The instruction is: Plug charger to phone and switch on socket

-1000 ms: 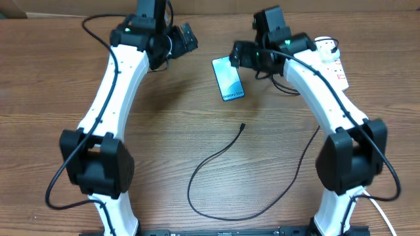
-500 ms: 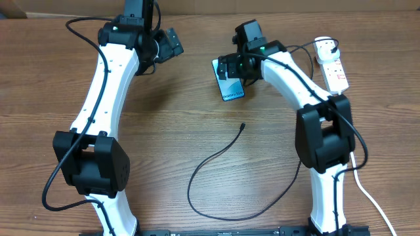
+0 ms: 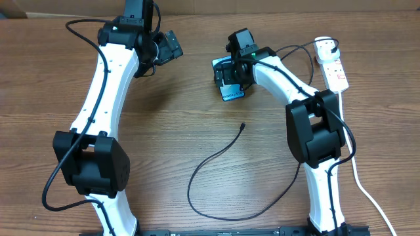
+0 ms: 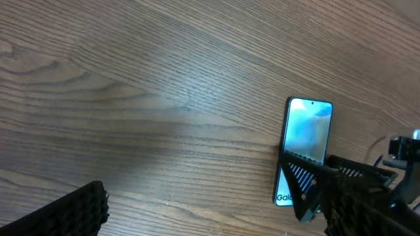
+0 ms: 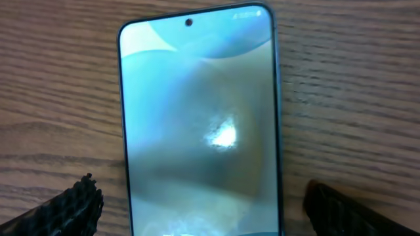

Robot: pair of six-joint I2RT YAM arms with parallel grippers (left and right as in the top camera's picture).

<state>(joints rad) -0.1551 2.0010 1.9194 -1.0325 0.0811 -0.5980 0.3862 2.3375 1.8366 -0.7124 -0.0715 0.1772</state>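
The phone (image 3: 231,94) lies on the wooden table, lit teal, its text end toward me. My right gripper (image 3: 230,73) hangs right over it, open. In the right wrist view the phone (image 5: 200,124) fills the middle, with one fingertip (image 5: 72,210) left of it and the other outside its right edge, neither clearly touching. My left gripper (image 3: 168,47) is open and empty, left of the phone; its view shows the phone (image 4: 307,134). The charger cable's tip (image 3: 243,126) lies free below the phone. The socket (image 3: 333,65) lies at the far right.
The black cable (image 3: 216,213) loops across the near middle of the table and rises on the right toward the socket. A black plug (image 3: 326,44) sits in the socket's far end. The thick white cord (image 3: 359,180) runs down the right side.
My right gripper has come down over the phone, now straddling it. My left gripper shifted a little left, then held still.
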